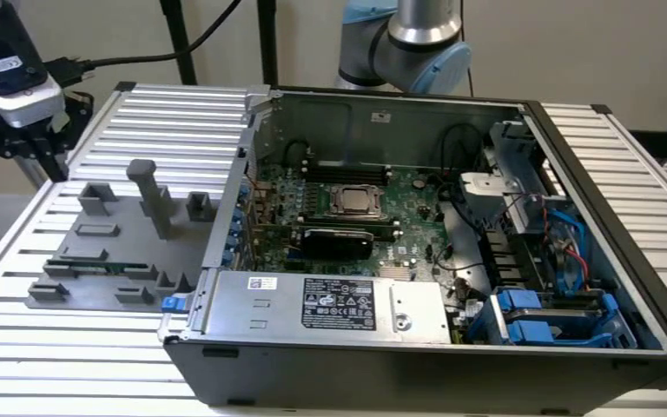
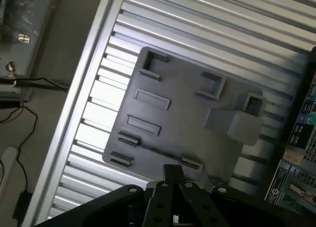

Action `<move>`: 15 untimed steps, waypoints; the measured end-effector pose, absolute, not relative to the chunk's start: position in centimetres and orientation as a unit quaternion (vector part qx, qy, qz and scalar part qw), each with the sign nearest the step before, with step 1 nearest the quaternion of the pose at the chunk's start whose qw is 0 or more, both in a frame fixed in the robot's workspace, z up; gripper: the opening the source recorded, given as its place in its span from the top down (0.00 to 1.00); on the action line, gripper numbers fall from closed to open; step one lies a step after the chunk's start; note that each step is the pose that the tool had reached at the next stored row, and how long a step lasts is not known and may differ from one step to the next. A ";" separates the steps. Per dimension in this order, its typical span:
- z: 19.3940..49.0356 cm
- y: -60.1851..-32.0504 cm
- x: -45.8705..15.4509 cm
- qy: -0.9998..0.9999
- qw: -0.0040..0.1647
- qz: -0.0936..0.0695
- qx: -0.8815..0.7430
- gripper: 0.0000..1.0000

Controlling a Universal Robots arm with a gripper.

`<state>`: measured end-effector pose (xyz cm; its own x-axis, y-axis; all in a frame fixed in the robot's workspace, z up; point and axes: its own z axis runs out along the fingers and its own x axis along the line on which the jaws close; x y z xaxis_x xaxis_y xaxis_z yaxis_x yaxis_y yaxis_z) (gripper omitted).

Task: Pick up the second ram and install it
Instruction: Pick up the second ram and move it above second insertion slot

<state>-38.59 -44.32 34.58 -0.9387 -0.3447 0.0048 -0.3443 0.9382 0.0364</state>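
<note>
The gripper (image 2: 173, 169) hangs high over the work, pointing down, its two fingers pressed together with nothing between them. In the exterior view the wrist head (image 1: 9, 80) sits up off the table, cable trailing behind it, and the arm's (image 1: 424, 39) joint rises beyond the computer. Below the fingertips and just ahead of them, not touched, is the second ram (image 2: 158, 150): from up here a thin dark line, standing on edge in the slots of the grey tray (image 2: 187, 103). Seen from the side, the ram is a narrow green strip with dark chips, held between small grey blocks. Past it on the tray stands a tall grey post (image 2: 237, 126). The tray rests on a ribbed aluminium table (image 1: 32, 347). Farther from the hand, the open computer case (image 1: 611, 174) shows its green motherboard (image 1: 415, 191). Off the table's edge, cables (image 2: 24, 118) lie on the floor.
</note>
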 end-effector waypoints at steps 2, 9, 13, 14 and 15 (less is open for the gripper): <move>34.5 -44.3 -38.6 -0.981 0.006 -0.017 0.193 1.00; 34.0 -44.3 -38.6 -0.967 0.007 -0.017 0.255 1.00; 33.7 -44.3 -38.6 -0.957 0.007 -0.016 0.290 1.00; 33.7 -44.3 -38.6 -0.954 0.007 -0.016 0.298 1.00; 33.6 -44.3 -38.6 -0.952 0.007 -0.016 0.307 1.00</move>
